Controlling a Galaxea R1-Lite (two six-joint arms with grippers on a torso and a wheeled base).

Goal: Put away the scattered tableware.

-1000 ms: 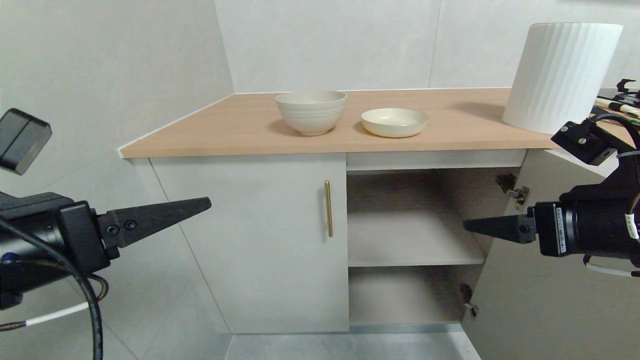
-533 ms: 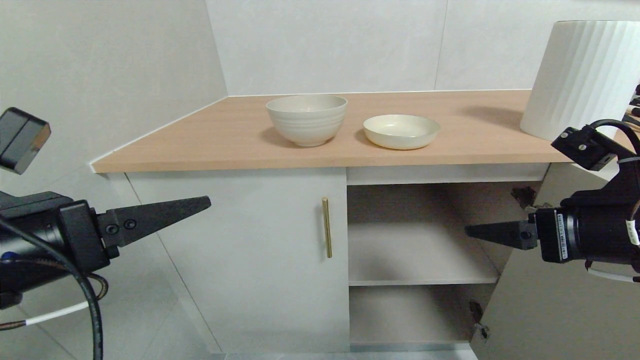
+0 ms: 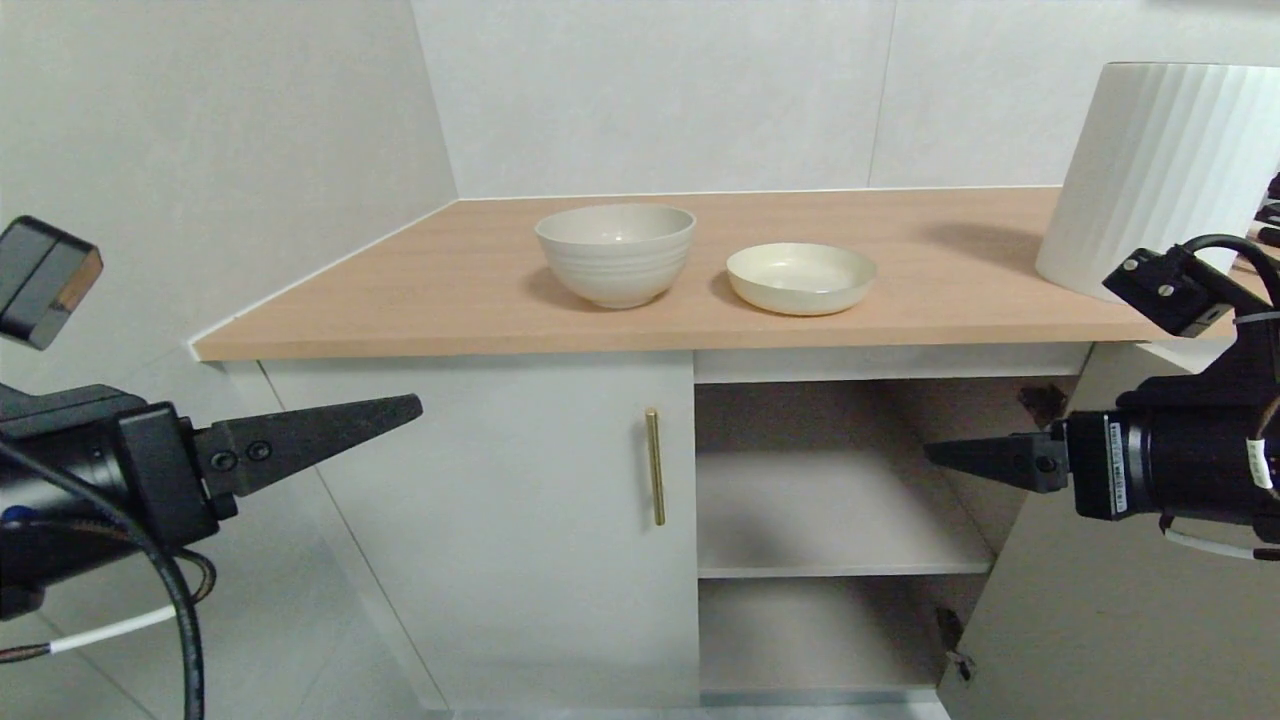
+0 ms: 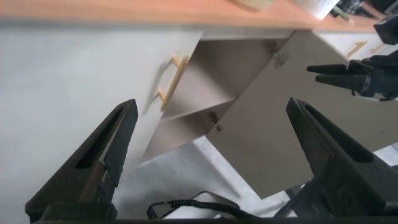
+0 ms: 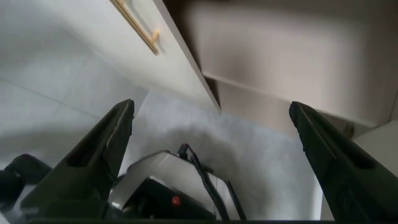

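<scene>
A deep ribbed bowl (image 3: pixel 615 253) and a shallow cream dish (image 3: pixel 801 277) stand side by side on the wooden countertop (image 3: pixel 430 300). Below them the cabinet's right half is open, showing a bare shelf (image 3: pixel 830 520). My left gripper (image 3: pixel 405 408) hangs open in front of the closed left door, well below counter height; its fingers (image 4: pixel 106 155) stand wide apart with nothing between them. My right gripper (image 3: pixel 940 455) is open too, level with the upper compartment at its right side, with nothing between its fingers (image 5: pixel 99 155).
A tall white ribbed cylinder (image 3: pixel 1165 165) stands at the counter's right end. The closed left door carries a brass handle (image 3: pixel 655 467). The open right door (image 3: pixel 1090 600) swings out below my right arm. A tiled wall closes the left side.
The head view has shifted, so the counter and cabinet sit lower in the picture. Both bowls keep their places and both grippers stay open where they were.
</scene>
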